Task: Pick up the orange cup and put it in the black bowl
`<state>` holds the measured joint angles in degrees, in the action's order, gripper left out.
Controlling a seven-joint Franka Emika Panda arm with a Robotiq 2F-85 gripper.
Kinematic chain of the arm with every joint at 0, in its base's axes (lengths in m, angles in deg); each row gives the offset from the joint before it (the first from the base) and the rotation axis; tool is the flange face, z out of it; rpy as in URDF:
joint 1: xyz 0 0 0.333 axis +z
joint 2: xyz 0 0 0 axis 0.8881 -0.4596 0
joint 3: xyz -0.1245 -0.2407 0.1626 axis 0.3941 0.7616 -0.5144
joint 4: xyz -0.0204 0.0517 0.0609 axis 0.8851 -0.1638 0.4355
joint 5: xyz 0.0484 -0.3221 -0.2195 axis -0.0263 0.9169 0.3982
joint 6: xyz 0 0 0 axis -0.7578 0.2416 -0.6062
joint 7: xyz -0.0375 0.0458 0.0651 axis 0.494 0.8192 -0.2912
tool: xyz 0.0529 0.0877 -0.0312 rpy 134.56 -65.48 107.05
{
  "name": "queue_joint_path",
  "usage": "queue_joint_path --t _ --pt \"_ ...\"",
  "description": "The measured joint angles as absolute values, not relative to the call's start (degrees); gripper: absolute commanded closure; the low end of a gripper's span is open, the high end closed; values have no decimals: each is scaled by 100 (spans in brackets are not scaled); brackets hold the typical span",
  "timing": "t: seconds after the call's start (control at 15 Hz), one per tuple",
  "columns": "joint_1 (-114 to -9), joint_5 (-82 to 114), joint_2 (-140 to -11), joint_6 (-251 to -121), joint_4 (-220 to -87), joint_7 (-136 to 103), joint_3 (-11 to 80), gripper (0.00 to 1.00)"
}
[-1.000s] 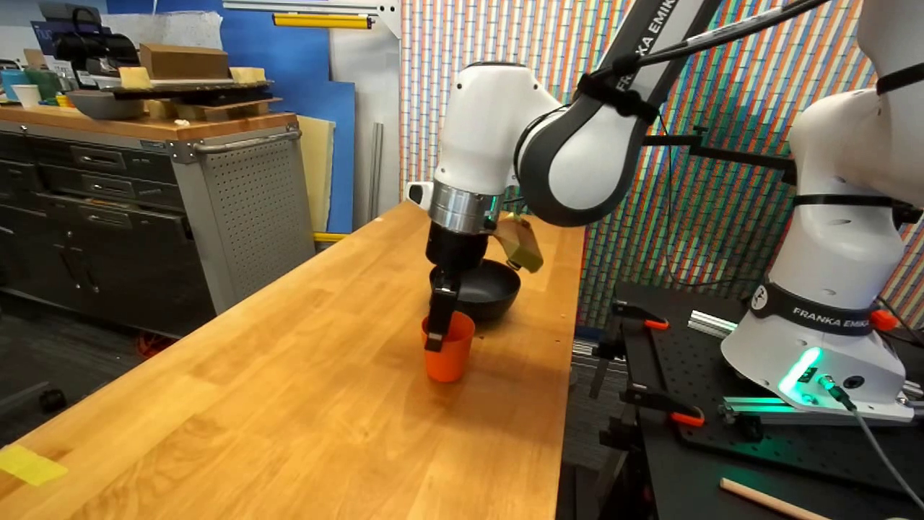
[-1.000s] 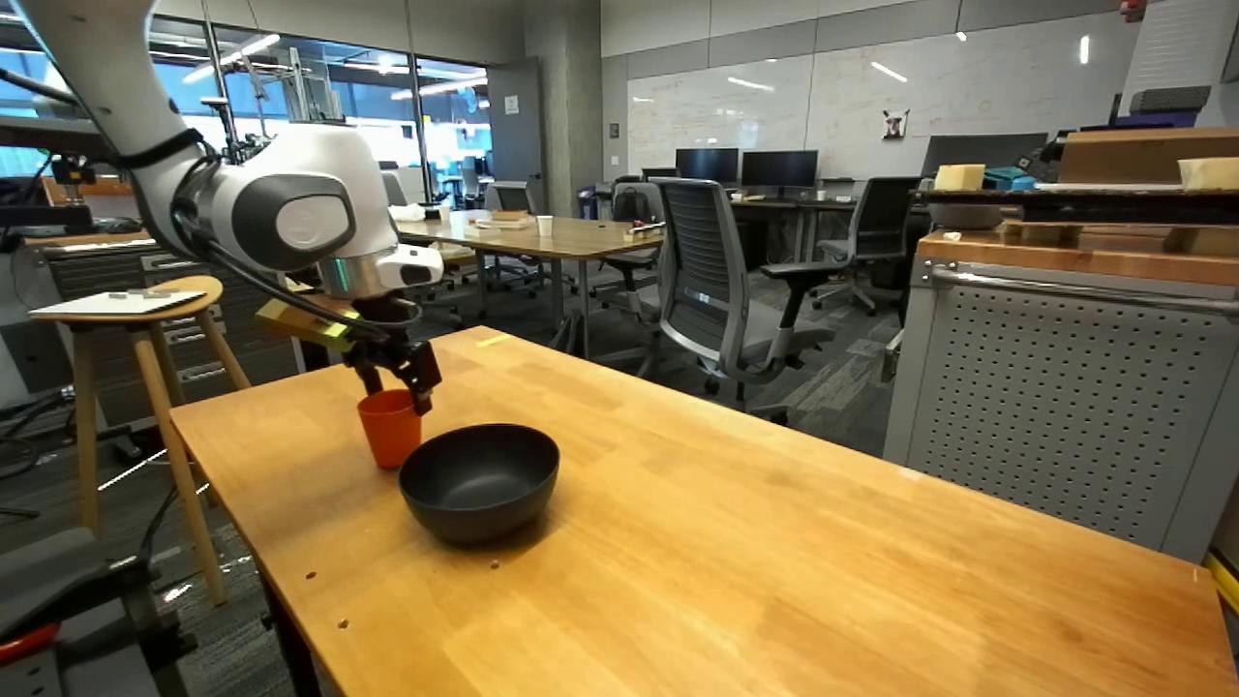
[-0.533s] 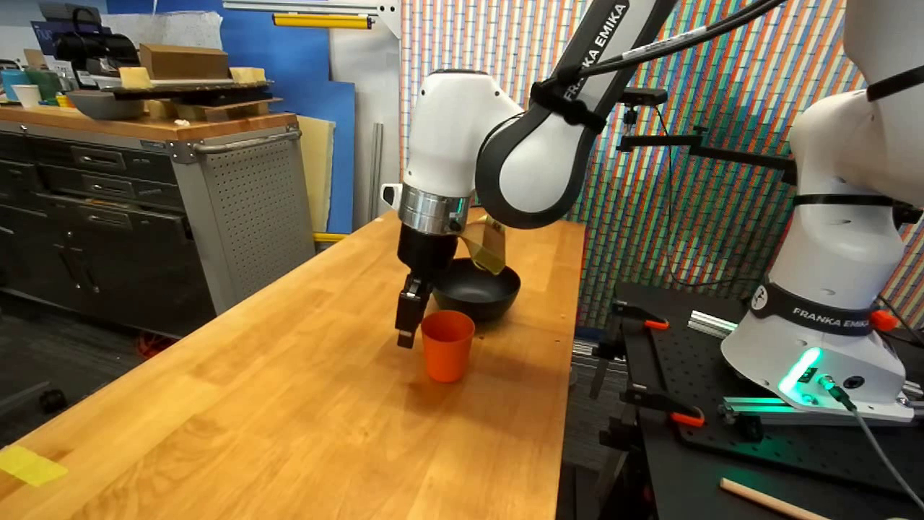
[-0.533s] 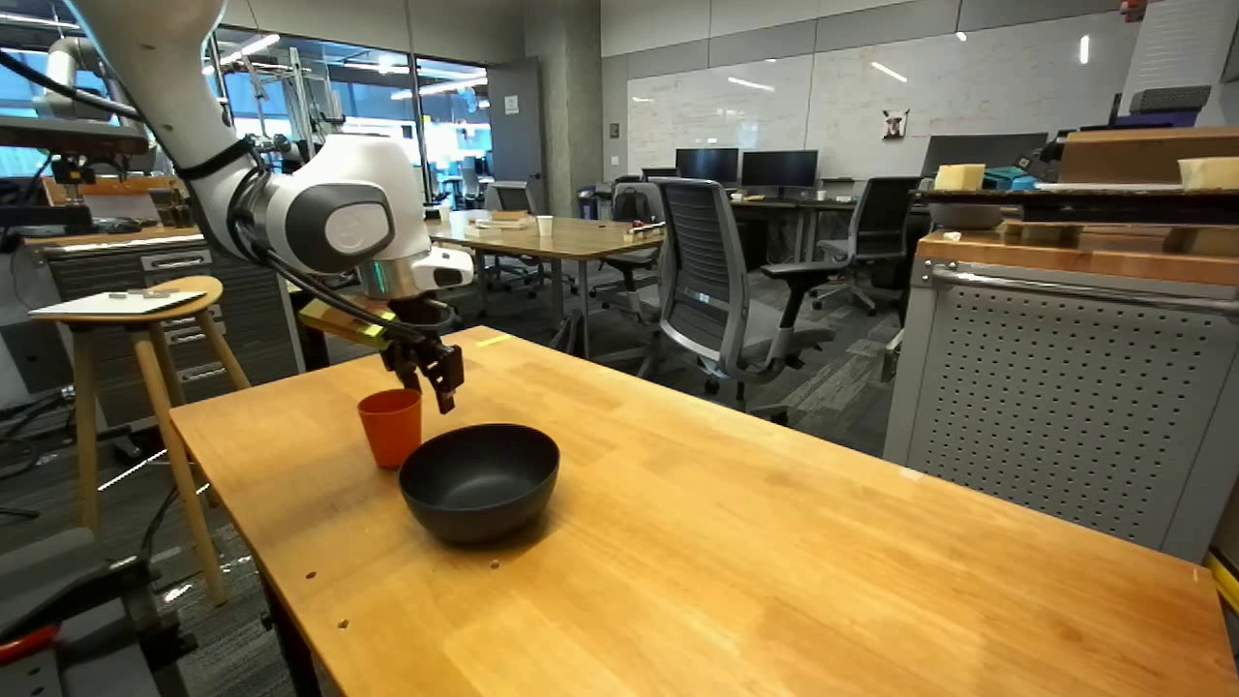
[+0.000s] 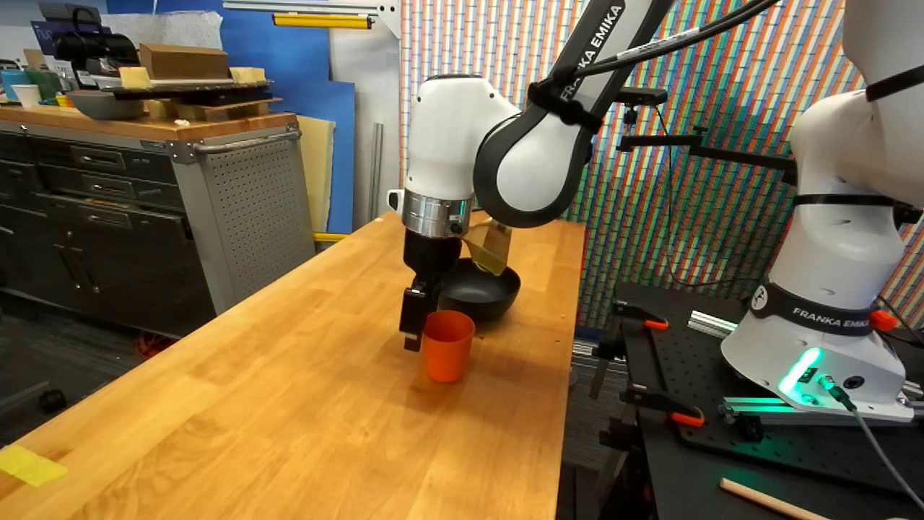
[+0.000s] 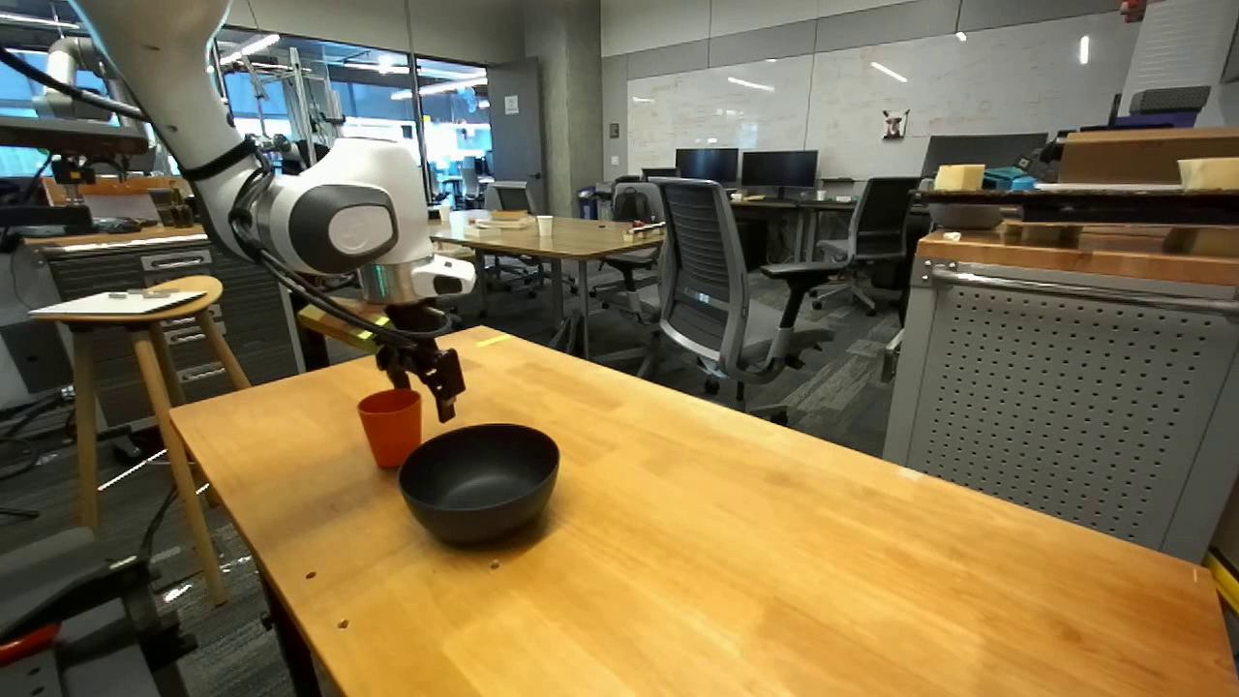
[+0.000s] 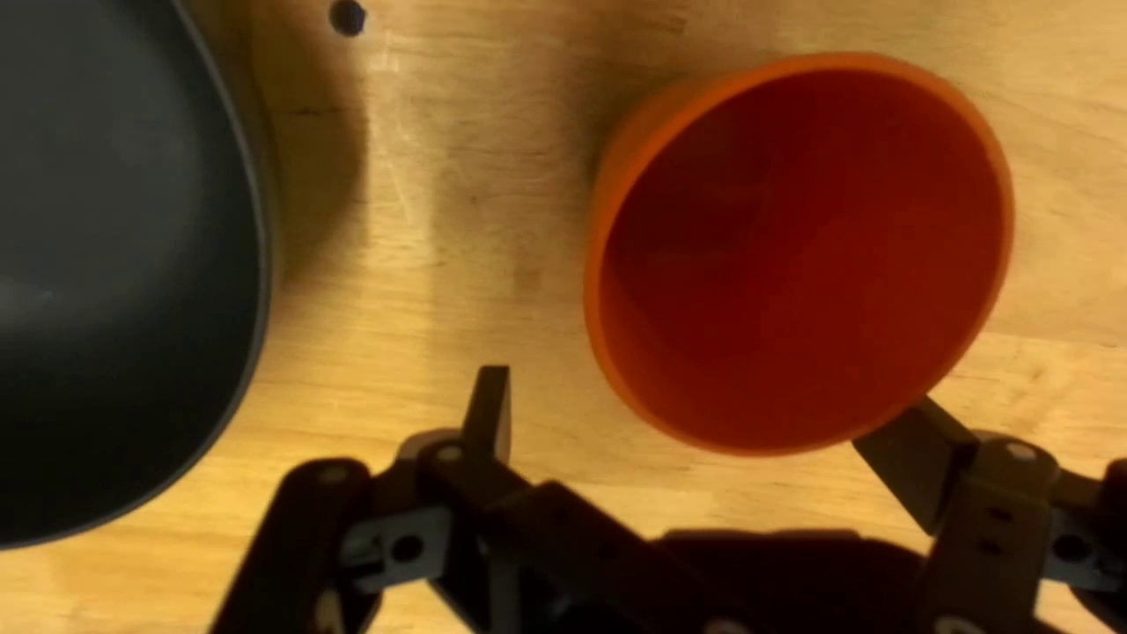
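Note:
The orange cup (image 5: 447, 348) stands upright on the wooden table, and it also shows in an exterior view (image 6: 391, 431) and in the wrist view (image 7: 801, 255). The black bowl (image 6: 479, 489) stands close beside it and fills the left of the wrist view (image 7: 97, 264). My gripper (image 7: 696, 401) is open and empty. Its fingers are just beside the cup, on the side away from the robot base. In the wrist view the cup's rim hides the tip of the right finger; whether they touch I cannot tell. The left finger is between bowl and cup, apart from both.
The wooden table's (image 5: 289, 404) edge runs past the cup on the robot's side. Yellow tape (image 5: 32, 464) lies at a table corner. The robot base stands on a black bench (image 5: 671, 433). A tool cart (image 6: 1055, 397) and an office chair (image 6: 711, 281) stand beyond the table.
My gripper has moved from over the cup to beside it, away from the robot base, then dropped slightly and turned a little. The cup and bowl have not moved.

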<state>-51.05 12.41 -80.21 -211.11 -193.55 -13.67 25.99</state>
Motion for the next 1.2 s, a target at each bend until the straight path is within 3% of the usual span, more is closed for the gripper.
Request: queue_joint_path --t 0.27,0.33,0.4,0.6,1.2 --pt "-5043 1243 -8020 -20872 -19413 -1087 2598 0" --pt "-5024 1243 -8017 -20827 -19438 -1016 2597 25" --pt "-5002 1244 -8009 -20796 -19468 -950 2597 26" --pt "-4928 1245 -7954 -20694 -19583 -731 2592 48" --pt "-4870 1579 -7131 -20310 -19980 -38 2718 48"
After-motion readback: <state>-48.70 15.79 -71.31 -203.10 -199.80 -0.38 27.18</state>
